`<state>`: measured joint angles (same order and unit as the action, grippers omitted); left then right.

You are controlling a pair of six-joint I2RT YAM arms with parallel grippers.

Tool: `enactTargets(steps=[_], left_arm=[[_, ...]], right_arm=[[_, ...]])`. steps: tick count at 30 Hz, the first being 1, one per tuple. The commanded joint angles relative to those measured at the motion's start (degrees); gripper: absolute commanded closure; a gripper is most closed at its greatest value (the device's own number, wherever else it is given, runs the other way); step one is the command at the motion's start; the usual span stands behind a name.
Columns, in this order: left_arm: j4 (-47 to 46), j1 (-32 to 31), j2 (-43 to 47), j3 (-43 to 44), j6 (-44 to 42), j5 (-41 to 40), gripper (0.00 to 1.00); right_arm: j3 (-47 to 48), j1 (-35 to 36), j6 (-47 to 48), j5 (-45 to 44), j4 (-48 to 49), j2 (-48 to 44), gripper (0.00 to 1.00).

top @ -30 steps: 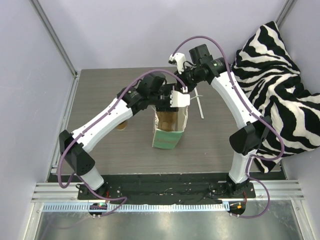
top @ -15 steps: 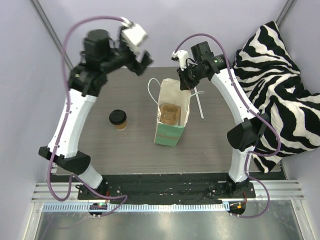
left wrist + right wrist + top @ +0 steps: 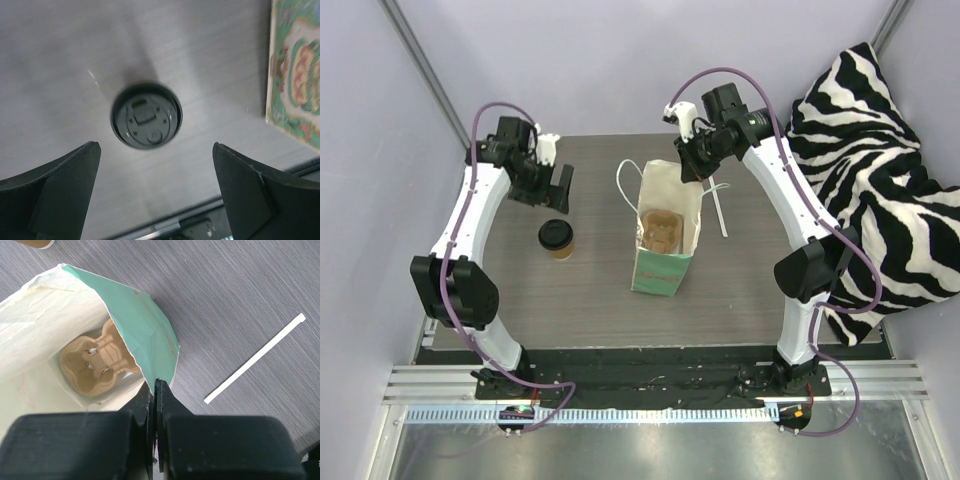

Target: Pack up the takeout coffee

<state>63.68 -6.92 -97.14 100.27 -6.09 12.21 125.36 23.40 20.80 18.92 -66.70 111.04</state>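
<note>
Left wrist view: the left gripper [image 3: 156, 170], now released, is brought above the black-lidded tan paper cup [image 3: 146, 116] for pickup; the mint-green paper bag [image 3: 145, 325] is held pinched by the right gripper [image 3: 156, 390].

So the left arm is bent up at the elbow and swung out to its own side, with the wrist turned so the left gripper [image 3: 558, 188] is pointed pretty much straight down. Its jaws are spread wide and nothing is gripped. The right arm is stretched forward and angled inward. The right gripper [image 3: 688, 165] is tipped down, fingers [image 3: 166, 407] pressed flat together and pinched on the rim of the paper bag [image 3: 658, 272].
</note>
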Motion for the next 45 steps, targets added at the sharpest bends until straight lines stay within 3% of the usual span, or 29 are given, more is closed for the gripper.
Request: enactTargets(steps=[1,5,12,28,45], left_arm=[[1.98,0.59,1.52,-4.19,2.48,2.56,0.0],[-2.41,-0.02,1.78,-9.2,5.82,-4.18,0.0],[-8.21,-1.52,2.05,-14.66,9.51,-8.77,0.12],[-11.74,-2.49,-1.64,-14.58,11.54,-9.48,0.16],[-15.6,-3.89,-1.91,-21.69,11.18,-13.44,0.24]], right_arm=[[2.52,0.16,-0.84,0.07,-0.54,-1.01,0.99],[2.35,0.07,-1.28,0.07,-0.45,-0.92,0.99],[2.7,0.16,-1.46,-0.28,-0.45,-0.83,0.99],[2.61,0.16,-0.67,-0.55,-0.89,-0.74,0.99],[3.05,0.16,-0.41,-0.81,-0.63,-0.57,0.99]])
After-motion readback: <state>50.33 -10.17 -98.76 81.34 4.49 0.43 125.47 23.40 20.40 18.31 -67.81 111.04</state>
